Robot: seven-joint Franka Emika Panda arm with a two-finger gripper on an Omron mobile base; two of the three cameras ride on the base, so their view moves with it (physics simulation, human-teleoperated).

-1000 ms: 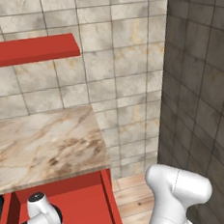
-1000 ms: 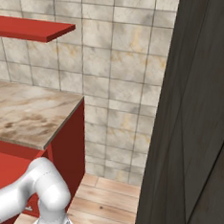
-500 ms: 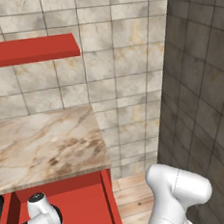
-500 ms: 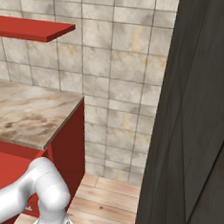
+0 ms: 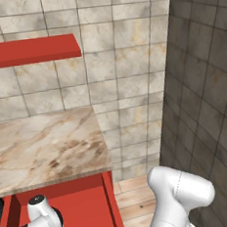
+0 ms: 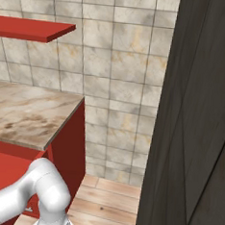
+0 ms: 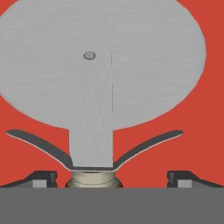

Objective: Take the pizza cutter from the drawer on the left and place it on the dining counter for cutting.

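Note:
The pizza cutter [image 7: 100, 65] lies flat on the red floor of the open drawer [image 7: 209, 109], very close under the hand. Its grey round wheel fills the upper part of the hand view, and its grey fork runs down to a pale collar at the bottom. My gripper [image 7: 111, 178] is open, with one dark fingertip [image 7: 43, 177] on each side of that collar and not touching it. The brown handle is hidden. In the left base view the arm bends down into the drawer [image 5: 85, 206]. The dining counter is out of view.
A marbled wall counter [image 5: 40, 147] overhangs the drawer's back, with a red shelf [image 5: 30, 49] above it on the tiled wall. A dark wall [image 6: 201, 117] stands close on the right. Wooden floor [image 6: 106, 205] lies between cabinet and wall.

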